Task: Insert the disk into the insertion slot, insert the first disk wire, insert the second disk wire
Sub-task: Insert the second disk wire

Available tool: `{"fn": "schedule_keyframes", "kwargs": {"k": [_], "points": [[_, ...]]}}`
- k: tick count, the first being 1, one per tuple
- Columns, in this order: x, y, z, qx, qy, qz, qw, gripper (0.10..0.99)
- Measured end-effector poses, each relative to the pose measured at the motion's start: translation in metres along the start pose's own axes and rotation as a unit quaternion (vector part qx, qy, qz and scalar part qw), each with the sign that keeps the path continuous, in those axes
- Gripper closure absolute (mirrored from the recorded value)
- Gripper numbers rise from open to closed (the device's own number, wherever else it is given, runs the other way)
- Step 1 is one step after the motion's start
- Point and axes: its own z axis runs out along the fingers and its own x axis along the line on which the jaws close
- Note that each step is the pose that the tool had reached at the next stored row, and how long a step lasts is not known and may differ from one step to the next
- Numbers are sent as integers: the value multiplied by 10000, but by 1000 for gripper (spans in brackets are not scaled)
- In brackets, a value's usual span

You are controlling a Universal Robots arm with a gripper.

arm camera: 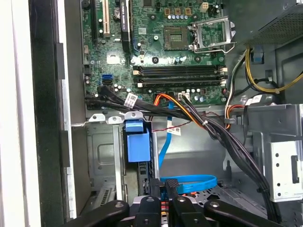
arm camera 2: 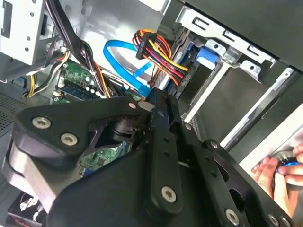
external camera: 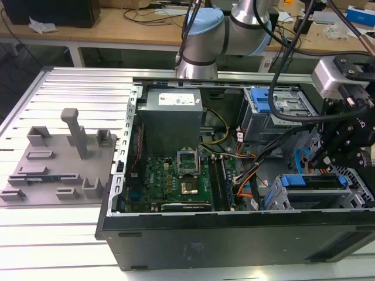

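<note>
Black claw [external camera: 343, 149] hung over the right end of the open black computer case [external camera: 234, 234], above the grey perforated sheet-metal insertion slot [external camera: 281, 202]. The blue-caddied disk [external camera: 316, 182] sat in that slot. First wrist view: claw [arm camera: 163, 205] pinched shut on a black plug with red and yellow wires [arm camera: 164, 206], beside a flat blue cable [arm camera: 187, 184]. Second wrist view added the red-yellow-black wire bundle [arm camera 2: 158, 54] and a person's hand [arm camera 2: 279, 172]. Exterior view showed the grey plastic fixture [external camera: 58, 158] on the ribbed tabletop [external camera: 53, 234].
</note>
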Motion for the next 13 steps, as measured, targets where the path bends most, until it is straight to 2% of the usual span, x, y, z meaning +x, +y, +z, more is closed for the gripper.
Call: {"fn": "schedule_keyframes", "kwargs": {"k": [7,13], "points": [[6,0,-1,0,1,0,10000,925],[67,-4,-1,0,0,7,10000,925]]}}
